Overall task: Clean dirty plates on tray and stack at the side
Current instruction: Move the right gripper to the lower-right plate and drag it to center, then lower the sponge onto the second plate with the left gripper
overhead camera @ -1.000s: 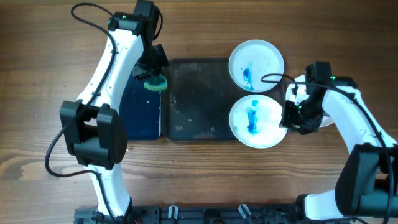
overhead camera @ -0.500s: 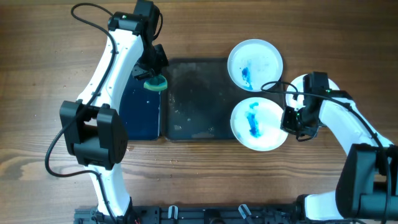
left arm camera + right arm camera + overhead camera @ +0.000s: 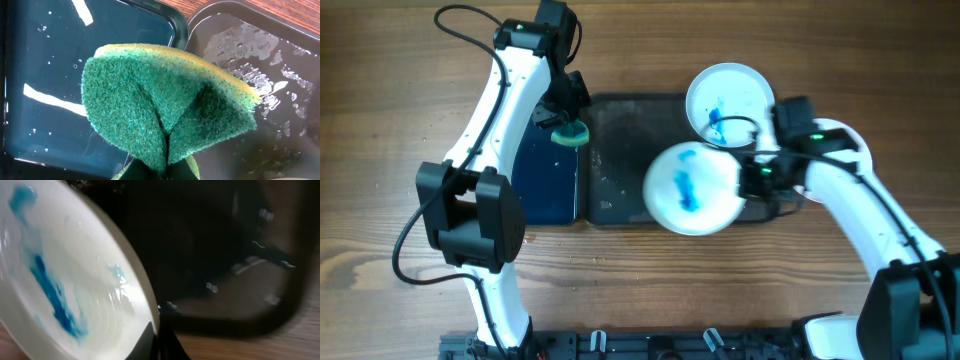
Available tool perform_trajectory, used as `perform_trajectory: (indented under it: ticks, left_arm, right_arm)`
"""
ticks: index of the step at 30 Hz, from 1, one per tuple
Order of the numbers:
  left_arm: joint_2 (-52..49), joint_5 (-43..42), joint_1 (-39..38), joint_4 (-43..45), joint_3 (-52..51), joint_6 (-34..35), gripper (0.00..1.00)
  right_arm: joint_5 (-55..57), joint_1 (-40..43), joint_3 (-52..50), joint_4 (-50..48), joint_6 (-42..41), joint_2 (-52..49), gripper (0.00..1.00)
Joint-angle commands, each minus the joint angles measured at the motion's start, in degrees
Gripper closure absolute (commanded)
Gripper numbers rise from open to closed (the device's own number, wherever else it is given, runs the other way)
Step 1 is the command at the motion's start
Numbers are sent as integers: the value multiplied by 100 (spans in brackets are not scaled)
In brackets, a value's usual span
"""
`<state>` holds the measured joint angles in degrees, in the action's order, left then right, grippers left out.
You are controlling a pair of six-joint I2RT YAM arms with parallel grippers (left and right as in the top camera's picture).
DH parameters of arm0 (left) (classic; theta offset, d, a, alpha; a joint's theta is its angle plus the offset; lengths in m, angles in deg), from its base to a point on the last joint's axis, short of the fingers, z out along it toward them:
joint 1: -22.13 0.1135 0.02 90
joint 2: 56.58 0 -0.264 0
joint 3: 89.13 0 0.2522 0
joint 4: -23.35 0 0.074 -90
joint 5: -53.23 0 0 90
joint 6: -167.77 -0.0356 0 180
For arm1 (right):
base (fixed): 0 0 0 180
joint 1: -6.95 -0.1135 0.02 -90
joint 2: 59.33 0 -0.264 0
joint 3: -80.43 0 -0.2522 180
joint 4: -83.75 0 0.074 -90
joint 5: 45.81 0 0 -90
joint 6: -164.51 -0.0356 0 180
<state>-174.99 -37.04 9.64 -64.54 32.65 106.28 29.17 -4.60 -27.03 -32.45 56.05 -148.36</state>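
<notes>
Over tray R half: R gripper pinched onto rim of blue-smeared plate. L gripper clamped on folded sponge, at tub/tray edge.

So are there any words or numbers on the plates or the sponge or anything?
None. The held plate and the plate behind it carry only blue smears, not letters. The green sponge and the tray show no writing either.
</notes>
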Motion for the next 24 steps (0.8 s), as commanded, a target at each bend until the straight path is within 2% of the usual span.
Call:
perform_trajectory:
  ticks: [1, 5, 9, 13, 14, 16, 17, 19, 22, 24]
  left_arm:
    - [22, 11, -28, 17, 105, 28, 96]
    - [22, 11, -28, 15, 85, 28, 96]
    - [22, 13, -48, 15, 61, 31, 96]
    - [22, 13, -114, 15, 57, 31, 96]
    - [22, 11, -140, 17, 57, 31, 96]
    - [22, 11, -227, 44, 57, 31, 96]
    - [22, 11, -278, 61, 57, 31, 96]
    - [22, 11, -356, 83, 57, 31, 96]
    - [22, 11, -485, 142, 37, 31, 96]
    - [22, -2, -533, 205, -26, 28, 96]
  right_arm:
    - [203, -1113, 245, -695, -1751, -208, 96]
    - [752, -1740, 789, -1051, -2223, -1145, 96]
    - [789, -1775, 1720, -938, -2367, -2194, 96]
    - [503, -1773, 1853, -942, -2358, -2590, 96]
    - [459, -1759, 1853, -968, -2293, -2590, 91]
    - [356, -1698, 1895, -1023, -1989, -2570, 64]
    - [334, -1631, 1902, -1043, -1847, -2570, 57]
    - [229, -1523, 1899, -1106, -1611, -2573, 53]
    - [-55, -1403, 1891, -1335, -1270, -2621, 53]
    - [-79, -1403, 1888, -1390, -1193, -2704, 60]
